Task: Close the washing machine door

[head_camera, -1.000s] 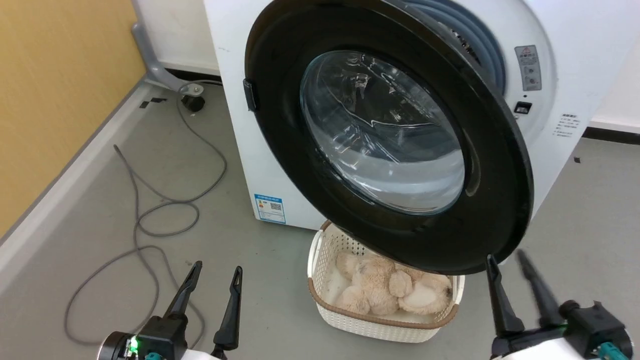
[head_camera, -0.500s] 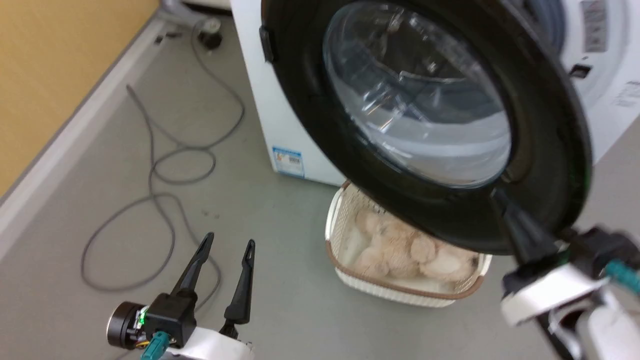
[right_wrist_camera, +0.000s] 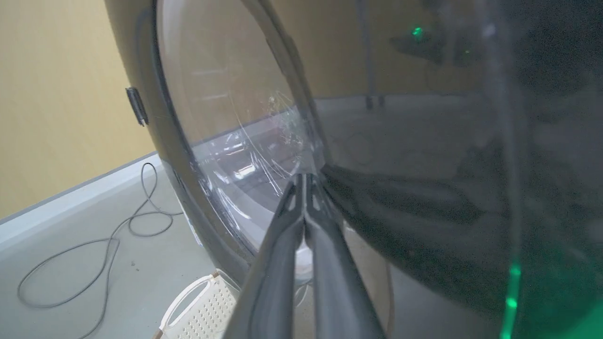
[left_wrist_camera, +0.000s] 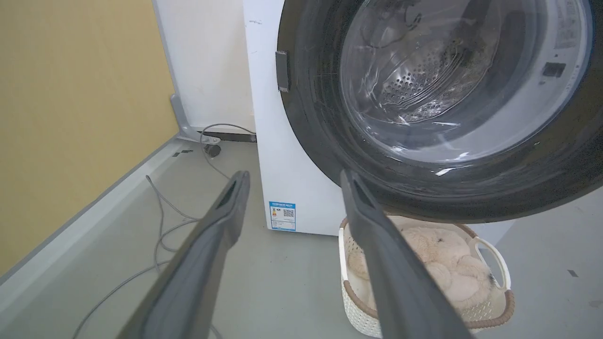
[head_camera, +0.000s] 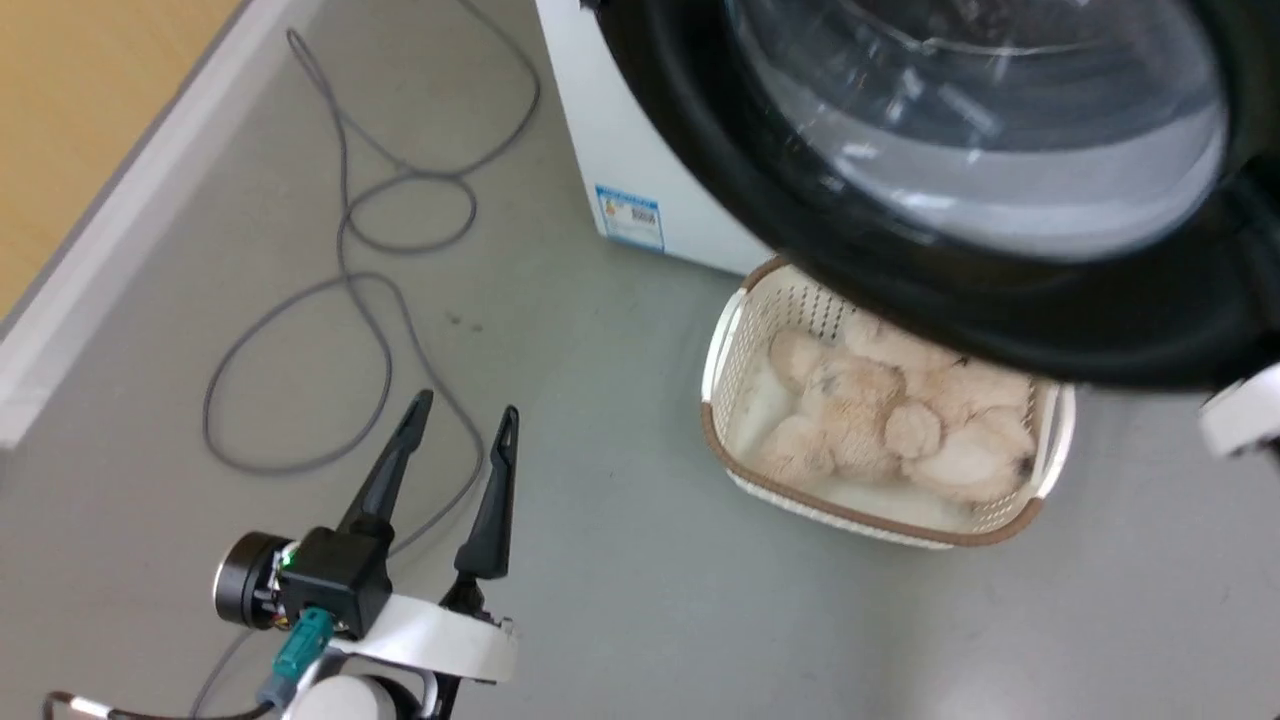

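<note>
Head view, nearest item: left gripper (head_camera: pixel 467 403) is hovering over the grey floor (head_camera: pixel 640 600), its fingers standing wide apart and holding nothing. The left wrist view is showing the same gripper (left_wrist_camera: pixel 294 174) spread open toward the washing machine (left_wrist_camera: pixel 268 141). Right gripper (right_wrist_camera: pixel 305 176), right wrist view: fingers are pressing together tip to tip with nothing between them. Their tips are lying at the outer face of the washing machine door (right_wrist_camera: pixel 165 122), where glass meets black rim; contact cannot be told. Grey cable (head_camera: pixel 350 300) is looping across the floor at left. White woven basket (head_camera: pixel 716 352) is sitting just before the machine, carrying a beige plush toy (head_camera: pixel 880 420). The door is standing open, swung out from the machine's front and overhanging the basket. Perforated drum (left_wrist_camera: pixel 414 80) is showing through its glass
</note>
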`<state>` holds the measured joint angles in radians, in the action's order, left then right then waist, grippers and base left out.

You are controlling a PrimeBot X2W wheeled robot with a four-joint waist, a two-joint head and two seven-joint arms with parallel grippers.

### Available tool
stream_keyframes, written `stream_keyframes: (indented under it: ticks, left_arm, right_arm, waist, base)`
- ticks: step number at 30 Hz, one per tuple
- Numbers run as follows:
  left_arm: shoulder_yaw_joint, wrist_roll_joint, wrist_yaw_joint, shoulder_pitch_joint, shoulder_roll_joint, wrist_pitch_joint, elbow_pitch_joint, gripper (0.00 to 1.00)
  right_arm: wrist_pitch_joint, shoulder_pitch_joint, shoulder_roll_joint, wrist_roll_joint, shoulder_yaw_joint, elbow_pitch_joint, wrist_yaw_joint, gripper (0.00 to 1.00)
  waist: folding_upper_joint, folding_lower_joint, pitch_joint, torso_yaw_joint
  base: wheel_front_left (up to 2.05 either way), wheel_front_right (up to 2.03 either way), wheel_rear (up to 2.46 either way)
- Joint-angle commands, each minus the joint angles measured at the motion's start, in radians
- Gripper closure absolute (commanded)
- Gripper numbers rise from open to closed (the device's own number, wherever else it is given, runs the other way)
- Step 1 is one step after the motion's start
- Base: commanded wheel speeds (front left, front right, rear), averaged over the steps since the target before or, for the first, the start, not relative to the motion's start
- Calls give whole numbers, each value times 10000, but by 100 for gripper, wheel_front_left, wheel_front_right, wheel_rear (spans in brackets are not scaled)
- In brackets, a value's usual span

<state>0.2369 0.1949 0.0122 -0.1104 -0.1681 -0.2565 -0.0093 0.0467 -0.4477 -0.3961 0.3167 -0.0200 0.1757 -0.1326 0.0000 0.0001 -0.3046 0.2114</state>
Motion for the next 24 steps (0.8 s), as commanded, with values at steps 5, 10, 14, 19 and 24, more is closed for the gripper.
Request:
stream_keyframes:
  ticks: [5,10,14,19,24]
  left_arm:
    - [-312,-77,-176,-412,214,-53,-69,0]
    - [-539,-151,-333,-567,358,-53,-77,0]
    - [-673,-229,-471,-619,465,-53,-42,0]
    - [-797,-323,-604,-664,600,-53,39,0]
    - [-903,-385,-674,-644,693,-53,106,0]
  right_arm:
    - [-634,-1353,-647,330,-669,806,19,100]
    - [-1117,-2407,-955,375,-1148,1561,19,100]
    - [-1329,-3105,-1069,234,-1477,2120,19,100]
    - [-1280,-3599,-1014,28,-1767,2686,19,100]
    - [-1110,-3697,-891,-65,-1813,2964,19,100]
  waist:
    - [0,-1,-673,231]
    - [0,-1,-979,338]
    - [0,-1,-1115,398]
    - [0,-1,-1126,458]
    - [0,-1,-1007,440]
  base:
    - [0,0,0]
    - [0,0,0]
    - [0,0,0]
    - [0,0,0]
    - [0,0,0]
